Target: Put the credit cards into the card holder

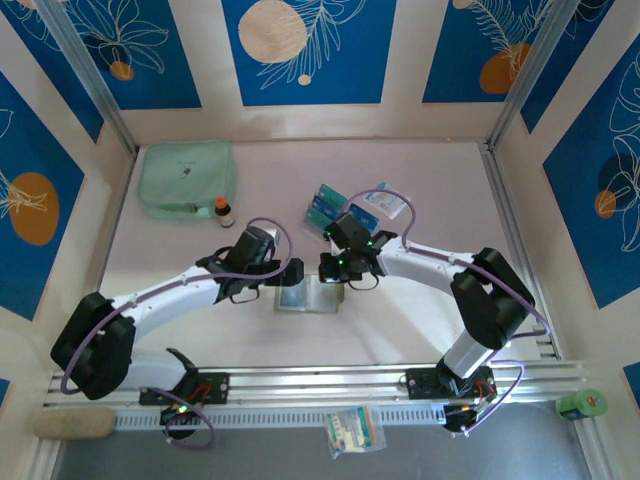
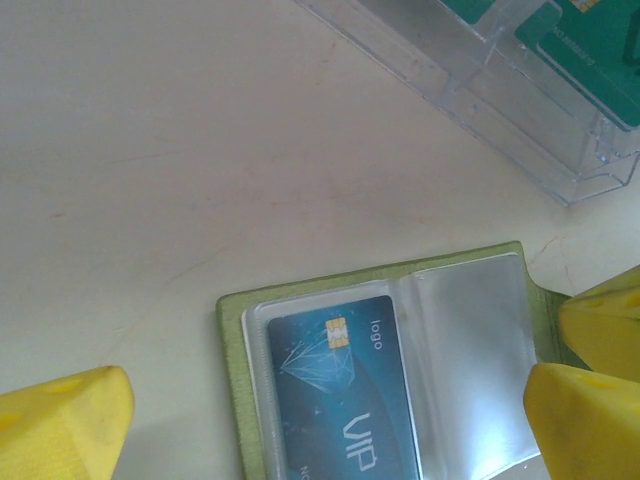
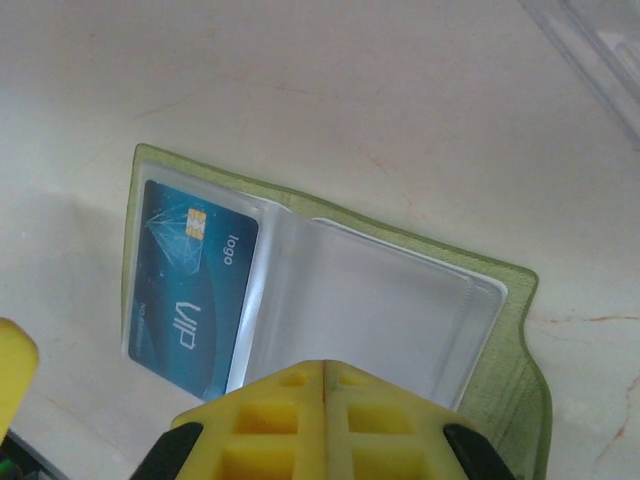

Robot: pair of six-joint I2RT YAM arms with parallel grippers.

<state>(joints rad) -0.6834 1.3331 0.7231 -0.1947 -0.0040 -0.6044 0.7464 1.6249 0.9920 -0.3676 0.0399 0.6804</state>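
**A:** Start at the right claw [image 3: 322, 388]. What is it doing?

**B:** Its jaws are pressed together, with nothing visible between them. In its wrist view it sits over the 6 o'clock edge of the card holder [image 3: 520, 340], though I can't tell whether it touches. My guess is that it is there to keep the flap flat so the holder lies open.

**A:** And the left claw [image 2: 330, 400]?

**B:** It is spread as wide as it goes and grips nothing. Its fingers sit at about 8 and 4 o'clock in its own view, on either side of the open holder. I read that as waiting in reach, not grasping.

**A:** How does the holder lie?

**B:** It is open on the counter [image 1: 430, 180] between the 2 claws, pockets facing up. 1 blue card [image 3: 190, 290] sits inside the clear pocket on the 9 o'clock side. The clear pocket beside it [image 3: 370, 310] looks empty, so I would expect it to be filled next.

**A:** Where are the rest of the credit cards [image 2: 585, 45]?

**B:** They are teal and blue and stand in a clear plastic stand [image 2: 480, 85], near the holder at its 12 o'clock in the top view. The tiers probably leave their edges free to pinch.

**A:** And farther out?

**B:** A mint pouch [image 1: 187, 178] lies at 10 o'clock, well apart. A small bottle [image 1: 222, 211] stands just beside it.
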